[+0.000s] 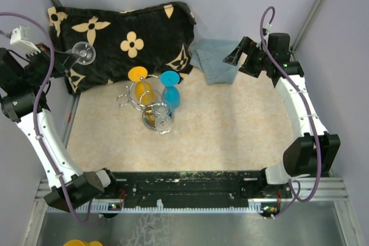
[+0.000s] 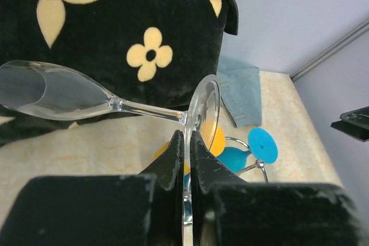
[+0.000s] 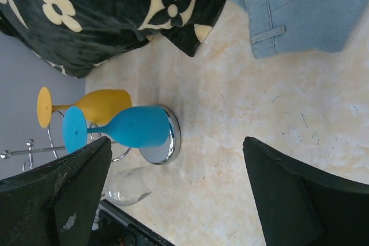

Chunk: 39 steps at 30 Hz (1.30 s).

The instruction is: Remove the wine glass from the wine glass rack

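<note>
The left gripper [image 2: 187, 142] is pinched narrow on the round foot [image 2: 204, 105] of a clear wine glass [image 2: 57, 93], its two dark fingers [image 2: 173, 156] pressed against either face of the thin disc. The glass is held off the table, hanging upside down, with its stem running down from the fingers to the bowl. From the top view it hangs at the far left of the scene, over the near left edge of a black cushion [image 1: 127, 21] patterned with cream flowers, and well apart from the wine glass rack [image 1: 124, 99]. The rack stands near the middle of the beige table [image 1: 230, 125], just near of the cushion, with its wire loops spread around a central post above a shiny round base [image 3: 170, 136]. A yellow glass [image 1: 143, 87] and a blue glass [image 1: 170, 91] hang upside down on the rack, side by side, with their flat feet uppermost and their bowls pointing down at the base. A second clear glass [image 1: 162, 118] is on the near side of the rack; whether it hangs from a loop or rests on the base I cannot tell. A folded piece of blue denim [image 1: 214, 60] lies on the table to the right of the cushion, touching its corner. The right gripper [image 1: 237, 53] sits at the far right, just beside the denim, with its fingers spread wide and nothing between them.
</note>
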Tool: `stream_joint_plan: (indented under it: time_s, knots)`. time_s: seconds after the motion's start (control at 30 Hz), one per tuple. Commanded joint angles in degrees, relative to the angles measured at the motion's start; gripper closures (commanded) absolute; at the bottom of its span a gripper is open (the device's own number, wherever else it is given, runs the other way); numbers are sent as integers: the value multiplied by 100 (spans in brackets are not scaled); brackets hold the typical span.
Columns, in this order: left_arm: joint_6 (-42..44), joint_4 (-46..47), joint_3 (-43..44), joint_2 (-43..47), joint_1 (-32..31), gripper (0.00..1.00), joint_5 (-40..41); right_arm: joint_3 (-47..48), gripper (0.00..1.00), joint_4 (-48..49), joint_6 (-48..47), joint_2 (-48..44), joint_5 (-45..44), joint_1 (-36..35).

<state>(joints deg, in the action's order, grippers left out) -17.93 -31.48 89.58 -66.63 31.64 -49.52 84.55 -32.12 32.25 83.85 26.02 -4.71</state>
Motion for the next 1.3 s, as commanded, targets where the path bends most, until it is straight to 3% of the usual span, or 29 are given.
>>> stream_joint_plan:
  time_s: [0.0,0.2,0.4,0.93,1.27]
  knots:
    - [731,328,317,-24,-233,100,230,341,4,244,61,-124,61,49]
    - [1431,484,527,-211,-870,100,827,623,3,189,227,-25,137,48]
    - [2129,556,973,-574,-2041,100,1719,1091,3,-63,288,152,95,49]
    - [3717,542,1849,-1472,-4655,100,3222,3929,3,-1330,142,1465,156,506]
    - [4767,950,1902,-2074,-6699,100,4096,4123,3,-1205,336,1374,671,1207]
